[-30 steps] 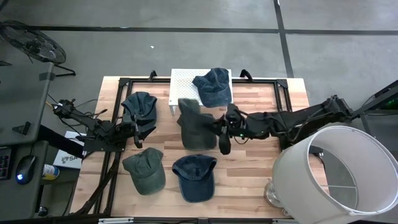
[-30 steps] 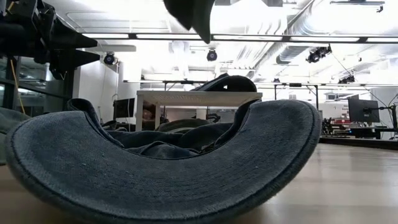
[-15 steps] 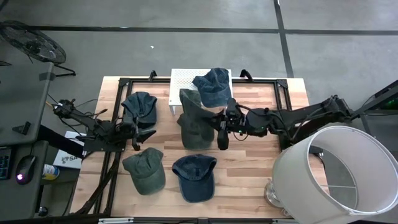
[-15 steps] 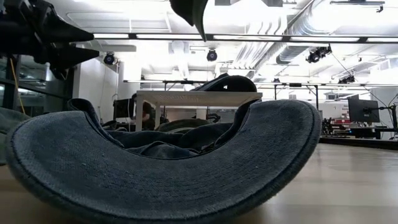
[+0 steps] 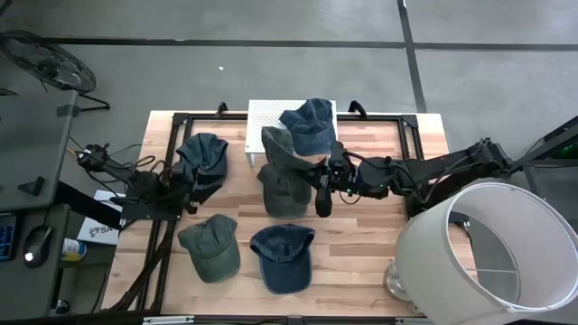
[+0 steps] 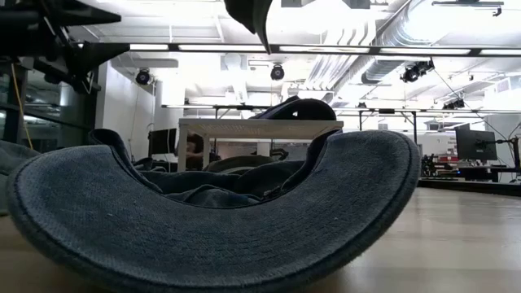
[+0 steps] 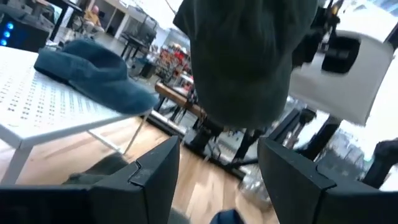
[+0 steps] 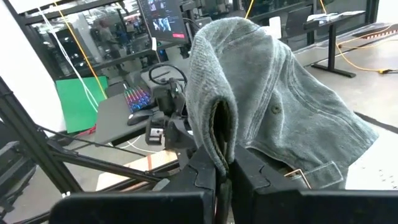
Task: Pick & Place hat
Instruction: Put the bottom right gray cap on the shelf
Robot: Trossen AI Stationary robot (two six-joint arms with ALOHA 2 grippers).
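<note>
Right gripper (image 5: 318,173) clamps grey hat (image 5: 282,171) aloft, table centre. Blue hat (image 5: 310,125) on white stand (image 5: 265,122) at 12 o'clock. Left gripper (image 5: 192,183) spread, empty, beside dark hat (image 5: 204,161) at 9.

Wooden table (image 5: 379,235) with a white rack and loose caps.

The white perforated rack (image 5: 267,122) stands at 12 o'clock on the table, with a blue cap (image 5: 310,125) on its right part. A dark cap (image 5: 204,162) lies at 9 o'clock, a green cap (image 5: 210,246) at 7 o'clock, and a navy cap (image 5: 284,256) at 6 o'clock, just beside the green one. A black frame (image 5: 408,122) runs along the far edge.
</note>
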